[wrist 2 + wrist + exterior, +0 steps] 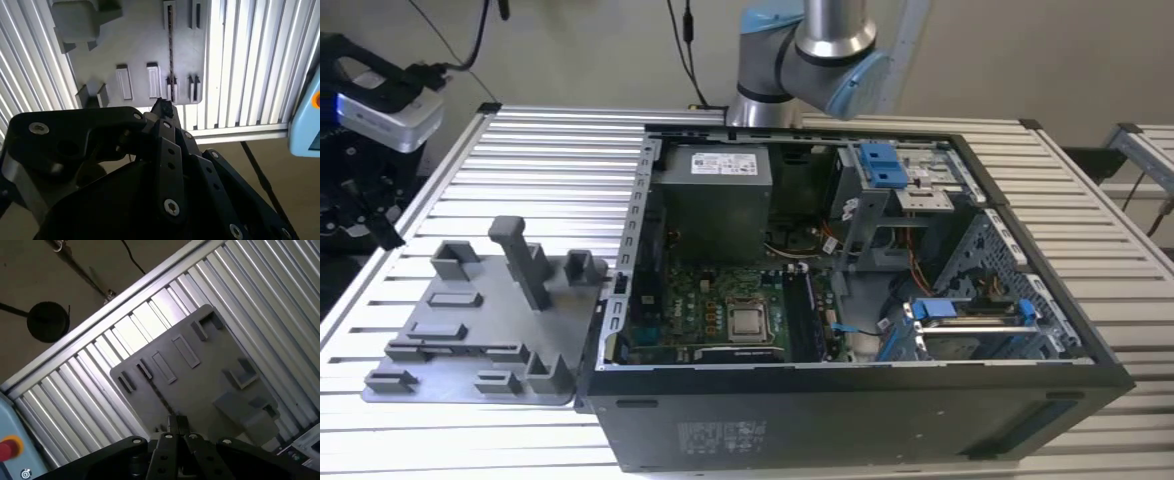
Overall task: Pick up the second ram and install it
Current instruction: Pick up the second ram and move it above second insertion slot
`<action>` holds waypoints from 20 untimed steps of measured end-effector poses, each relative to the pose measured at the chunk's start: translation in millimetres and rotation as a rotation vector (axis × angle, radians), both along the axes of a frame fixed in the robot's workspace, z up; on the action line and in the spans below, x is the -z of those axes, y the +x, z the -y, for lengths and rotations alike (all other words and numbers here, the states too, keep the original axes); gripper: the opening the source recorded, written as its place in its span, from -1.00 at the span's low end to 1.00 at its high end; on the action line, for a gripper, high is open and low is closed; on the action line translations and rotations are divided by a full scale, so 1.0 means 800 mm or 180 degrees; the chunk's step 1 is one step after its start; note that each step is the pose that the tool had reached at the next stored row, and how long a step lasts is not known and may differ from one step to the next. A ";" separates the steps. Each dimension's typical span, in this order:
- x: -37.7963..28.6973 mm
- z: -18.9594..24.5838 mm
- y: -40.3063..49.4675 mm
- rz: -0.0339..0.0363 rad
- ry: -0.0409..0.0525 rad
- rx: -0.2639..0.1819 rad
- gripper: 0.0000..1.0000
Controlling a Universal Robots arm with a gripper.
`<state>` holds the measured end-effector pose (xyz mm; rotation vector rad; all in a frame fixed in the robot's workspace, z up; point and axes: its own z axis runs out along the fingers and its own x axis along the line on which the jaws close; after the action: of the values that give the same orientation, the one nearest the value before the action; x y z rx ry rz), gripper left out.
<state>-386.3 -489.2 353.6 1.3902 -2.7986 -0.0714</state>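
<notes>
In the claw [162, 107], no ram

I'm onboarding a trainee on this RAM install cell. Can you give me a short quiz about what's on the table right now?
1. True or false: the computer case is open, its motherboard showing.
2. In the exterior view, the grey fixture plate lies A) left of the case, B) right of it, C) inside it.
3. Fill in: in the second wrist view, the gripper is nearest the grey ____.
Key: 1 true; 2 A; 3 fixture plate.
</notes>
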 end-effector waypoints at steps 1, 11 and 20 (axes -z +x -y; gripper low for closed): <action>0.0001 0.0000 0.000 0.0001 0.0000 -0.0033 -0.79; 0.0002 0.0000 0.000 0.0002 0.0001 -0.0455 -0.79; 0.0002 0.0000 -0.001 0.0003 0.0000 -0.0794 -0.79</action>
<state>-386.7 -489.2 353.5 1.7252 -2.6000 -0.0671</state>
